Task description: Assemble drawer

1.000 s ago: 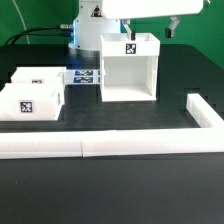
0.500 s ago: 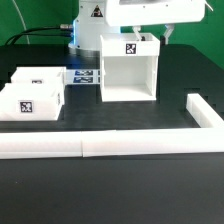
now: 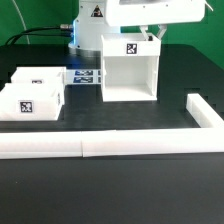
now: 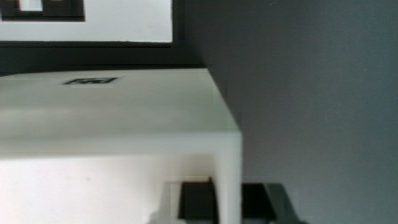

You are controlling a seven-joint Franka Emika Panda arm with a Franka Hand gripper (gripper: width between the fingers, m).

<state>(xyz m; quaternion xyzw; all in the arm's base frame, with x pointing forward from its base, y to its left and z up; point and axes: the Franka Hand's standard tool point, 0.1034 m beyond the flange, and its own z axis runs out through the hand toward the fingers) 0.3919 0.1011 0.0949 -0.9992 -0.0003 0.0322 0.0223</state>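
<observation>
The shell [image 3: 128, 70] is standing upright in the middle of the table, with its open front facing the exterior camera and a tag [image 3: 130, 47] on its top. The gripper [image 3: 153, 33] is hanging right over the shell's top edge, at the back corner on the exterior view's right.

In the wrist view the gripper [image 4: 228, 202] is straddling the thin side panel [image 4: 224, 165]: one dark finger is sitting on each side of the white edge, touching it. The fingers are already pressing on the panel.

This is the relation that matters. The panel is running from front to back, and the fingers are lying across it, so I am judging that a grasp on this edge needed only a closing, no turning.

The back tray [image 3: 42, 80] and the front tray [image 3: 28, 103] are resting well apart from the shell, on the exterior view's left, beyond the marker board [image 3: 86, 76]. The border wall [image 3: 110, 146] is lying in front.
</observation>
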